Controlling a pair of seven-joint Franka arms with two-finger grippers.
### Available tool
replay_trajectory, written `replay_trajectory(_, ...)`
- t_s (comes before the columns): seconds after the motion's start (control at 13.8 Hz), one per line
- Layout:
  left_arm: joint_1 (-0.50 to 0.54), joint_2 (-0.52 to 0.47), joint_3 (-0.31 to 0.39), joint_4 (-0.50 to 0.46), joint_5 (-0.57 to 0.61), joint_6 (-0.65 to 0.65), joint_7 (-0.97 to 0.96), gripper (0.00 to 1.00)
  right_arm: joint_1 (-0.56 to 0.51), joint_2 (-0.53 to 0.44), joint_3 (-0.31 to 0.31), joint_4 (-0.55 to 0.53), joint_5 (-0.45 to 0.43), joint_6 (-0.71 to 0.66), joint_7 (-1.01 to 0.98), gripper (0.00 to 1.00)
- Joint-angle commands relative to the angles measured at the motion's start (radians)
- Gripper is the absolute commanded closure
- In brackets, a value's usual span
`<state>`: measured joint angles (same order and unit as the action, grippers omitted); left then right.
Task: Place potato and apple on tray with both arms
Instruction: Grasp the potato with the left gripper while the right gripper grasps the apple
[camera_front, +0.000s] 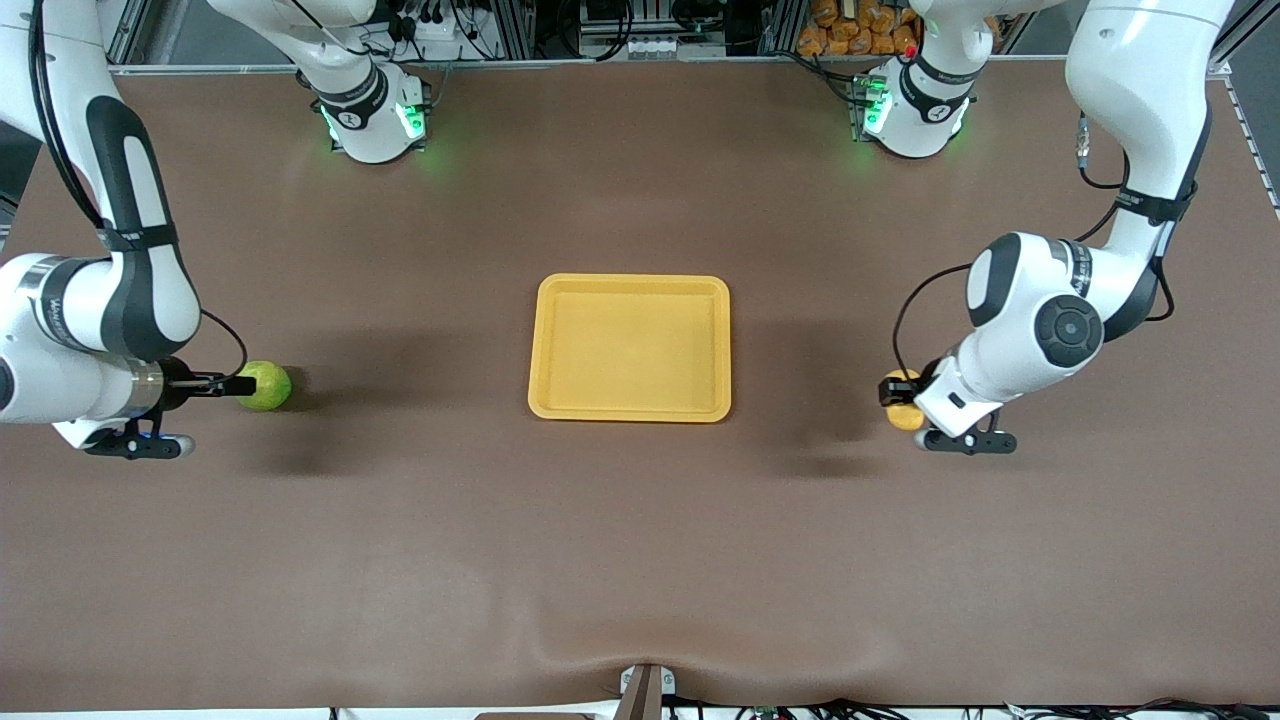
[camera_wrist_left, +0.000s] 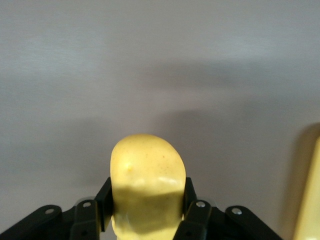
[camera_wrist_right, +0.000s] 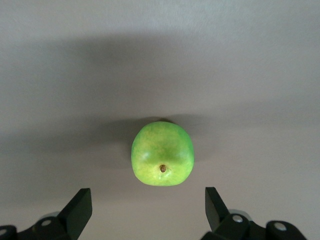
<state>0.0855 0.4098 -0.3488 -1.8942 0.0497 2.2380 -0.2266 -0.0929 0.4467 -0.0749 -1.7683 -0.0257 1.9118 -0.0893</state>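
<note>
Two grippers were working: the left gripper (camera_wrist_left: 145, 212) clenched the potato (camera_wrist_left: 146, 182) at the tray's (camera_front: 630, 285) three o'clock, while the right gripper (camera_wrist_right: 145, 212), fingers spread, needed to center on the apple (camera_wrist_right: 162, 153) at nine o'clock before closing.

No text is legible; the faint lettering on the right arm (camera_front: 60, 300) is perhaps a brand name.

Probably lab: bench-mounted robot arms (camera_front: 1050, 310)
</note>
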Motion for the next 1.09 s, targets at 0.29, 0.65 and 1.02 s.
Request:
replay_trajectory(0.29,-0.102,0.007,-0.098,0.049,0.015,-0.055,-0.193,1.0,-0.021,-0.016,0.012,-0.146,-0.026,0.179,-0.058,0.0)
replay_trajectory(0.65,-0.268,0.056,-0.091,0.106,0.045,-0.057,-0.391,1.0,-0.037,-0.014,0.014,-0.18,-0.026,0.233,-0.093,0.0)
replay_trajectory(1.02,-0.386,0.136,-0.09,0.149,0.148,-0.057,-0.578,1.0,-0.067,-0.011,0.014,-0.239,-0.025,0.323,-0.109,0.0)
